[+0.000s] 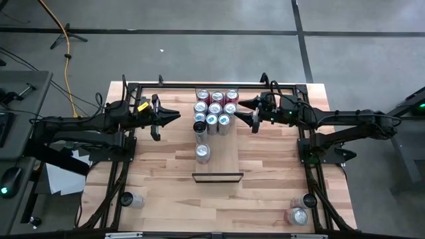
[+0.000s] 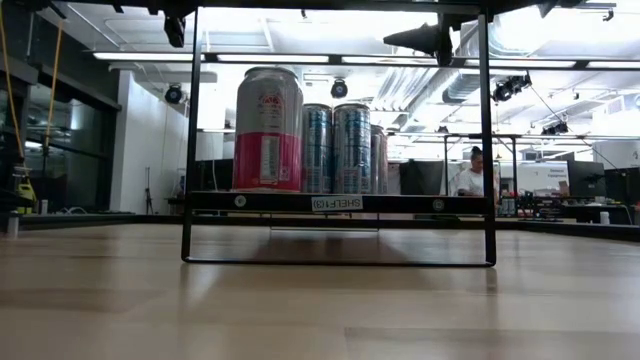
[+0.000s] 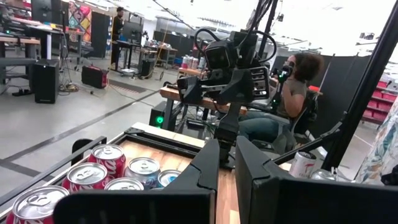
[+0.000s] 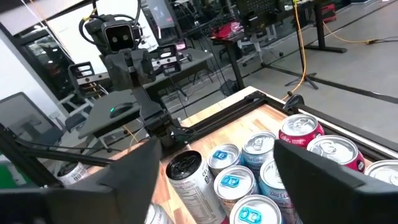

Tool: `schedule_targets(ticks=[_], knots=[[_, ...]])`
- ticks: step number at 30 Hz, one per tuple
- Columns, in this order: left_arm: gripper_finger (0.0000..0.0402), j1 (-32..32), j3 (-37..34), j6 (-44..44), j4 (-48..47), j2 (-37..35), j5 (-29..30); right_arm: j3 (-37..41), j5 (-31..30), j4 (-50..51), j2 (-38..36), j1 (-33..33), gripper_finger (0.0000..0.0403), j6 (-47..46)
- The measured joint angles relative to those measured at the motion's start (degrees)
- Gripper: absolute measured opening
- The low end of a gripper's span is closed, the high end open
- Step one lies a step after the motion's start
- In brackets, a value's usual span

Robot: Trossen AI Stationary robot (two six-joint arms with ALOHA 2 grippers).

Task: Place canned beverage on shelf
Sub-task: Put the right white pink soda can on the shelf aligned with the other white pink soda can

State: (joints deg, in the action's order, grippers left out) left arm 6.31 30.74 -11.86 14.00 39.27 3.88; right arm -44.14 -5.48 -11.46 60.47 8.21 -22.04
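Note:
The shelf [image 1: 224, 162], a narrow light-wood panel in a dark frame, stands at the table's middle. Several cans stand upright in a cluster [image 1: 216, 107] at its far end: red ones [image 4: 300, 129] at the back, blue-topped ones [image 4: 231, 182] in front. A dark-topped can [image 1: 199, 127] stands at the cluster's left near corner, and a single silver can [image 1: 202, 153] stands closer to the near end. My right gripper [image 1: 243, 111] hovers open, level, at the cluster's right side, holding nothing. My left gripper [image 1: 176, 115] hovers shut to the left of the shelf.
Loose cans stand on the butcher-block table near its front edge: one at the left [image 1: 136, 200], two at the right [image 1: 307, 200], [image 1: 297, 216]. The shelf's dark frame posts [image 2: 489, 140] rise around the panel. A person sits beyond the table [image 3: 298, 87].

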Motion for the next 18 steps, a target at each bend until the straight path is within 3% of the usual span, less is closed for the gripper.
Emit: schedule_targets(ticks=[6,14,18], knots=[[0.0000,0.0,0.0,0.0,0.0,0.0,0.0,0.0,1.0,0.0,0.0,0.0,0.0341,0.0],[0.0000,0.0,0.0,0.0,0.0,0.0,0.0,0.0,3.3,0.6,0.0,0.0,0.0344,-1.5],[0.0000,0.0,0.0,0.0,0.0,0.0,0.0,0.0,9.1,0.5,0.0,0.0,0.0344,-2.0]])
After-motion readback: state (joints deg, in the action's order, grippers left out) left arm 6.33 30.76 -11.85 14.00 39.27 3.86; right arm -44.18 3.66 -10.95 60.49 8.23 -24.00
